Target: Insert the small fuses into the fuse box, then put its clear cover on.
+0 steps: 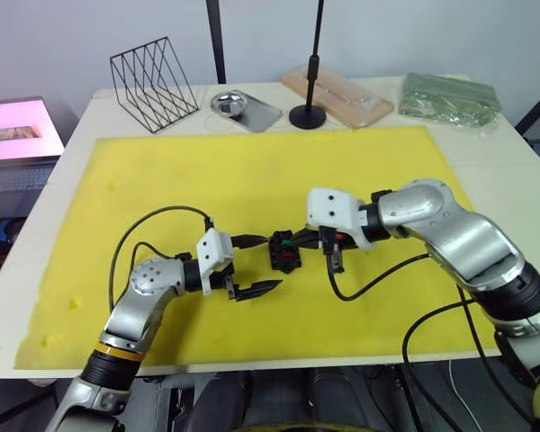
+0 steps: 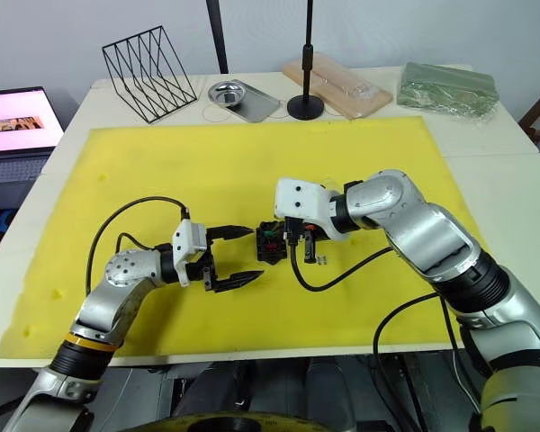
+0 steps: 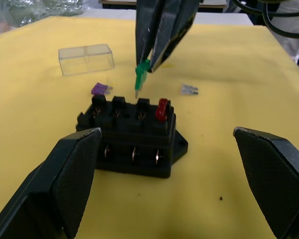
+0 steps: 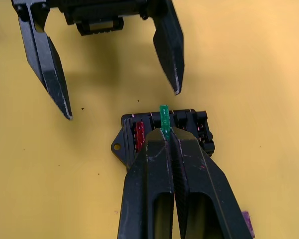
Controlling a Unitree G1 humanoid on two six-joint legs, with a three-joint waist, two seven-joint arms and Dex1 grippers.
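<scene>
On the left we see our left gripper (image 2: pixel 237 256) resting low over the yellow mat (image 1: pixel 252 180), with its two black fingers spread wide and holding nothing. Its fingertips point toward the fuse box (image 3: pixel 131 137), and they stay a little apart from it.

The fuse box stands on the mat between the two grippers, just beside the tips of the left one. The red fuse (image 3: pixel 162 109) already sits in one end slot of the upper row. The other slots of this row look empty.

Directly above the box is our right gripper (image 3: pixel 148 62). Its fingers are pressed together and they pinch the green fuse (image 3: pixel 140 78) by its head. The fuse hangs upright with its blades pointing down, just above the slot next to the red one. We cannot tell if the blades touch the box.

Behind the box, the purple fuse (image 3: pixel 101 89) lies flat on the mat, and the greyish clear fuse (image 3: pixel 189 89) lies also there, well apart from the purple one. The clear cover (image 3: pixel 86 59) lies on the mat farther behind the purple fuse.
</scene>
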